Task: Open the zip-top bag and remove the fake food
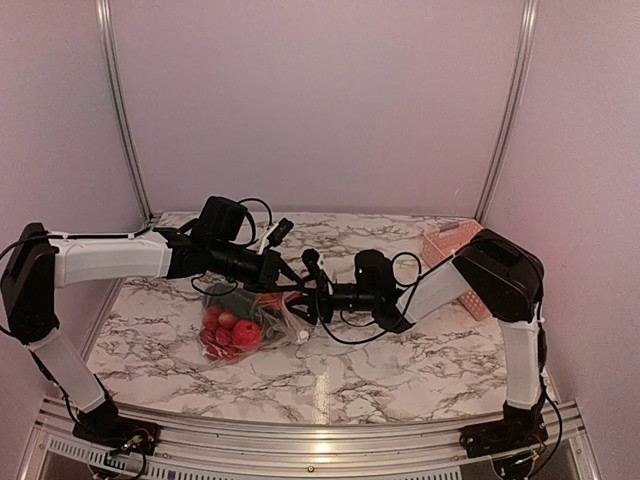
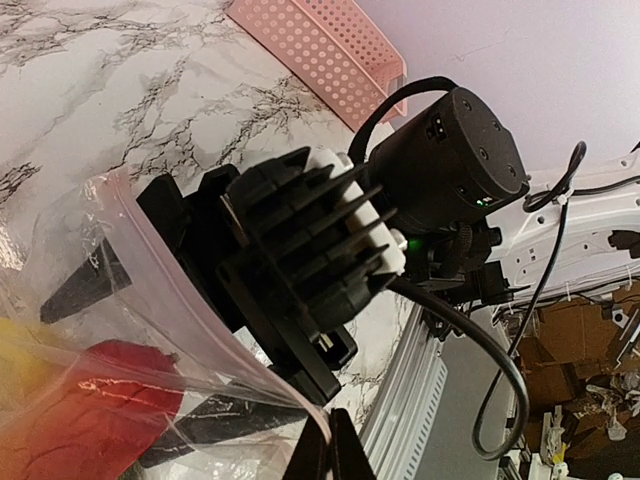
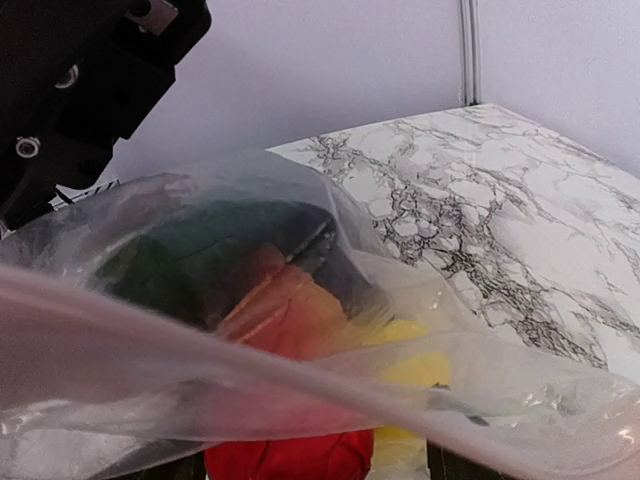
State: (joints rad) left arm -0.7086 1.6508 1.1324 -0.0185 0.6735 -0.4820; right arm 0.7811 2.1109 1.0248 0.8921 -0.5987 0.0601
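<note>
The zip-top bag [image 1: 278, 318] slumps on the table [image 1: 400, 365] just below and to the left of the two pincers, its mouth lifted up to where they meet. A red piece of the fake food [image 1: 230, 330] lies between the right pincer's fingers; more is heaped in the bag's low end. It shows as glossy red rounds from above. In the right wrist view there is a red piece [image 3: 290, 325] with a yellow one beside it and a dark green one behind, all blurred through the film.

The left pincer [image 2: 328, 445] looks closed on the bag's rim, which runs straight into its joined tips. The right pincer [image 1: 312, 303] faces it almost nose to nose. Its two black fingers [image 2: 85, 285] stand spread apart and show through the plastic, with the rim strip crossing in front of them.

The bag is thin, clear and crinkled, with a stiffer band along its mouth. The marbled table lies bare on the near side of the pincers. A pink perforated basket [image 1: 450, 245] sits well behind the right pincer at the table's right edge.
</note>
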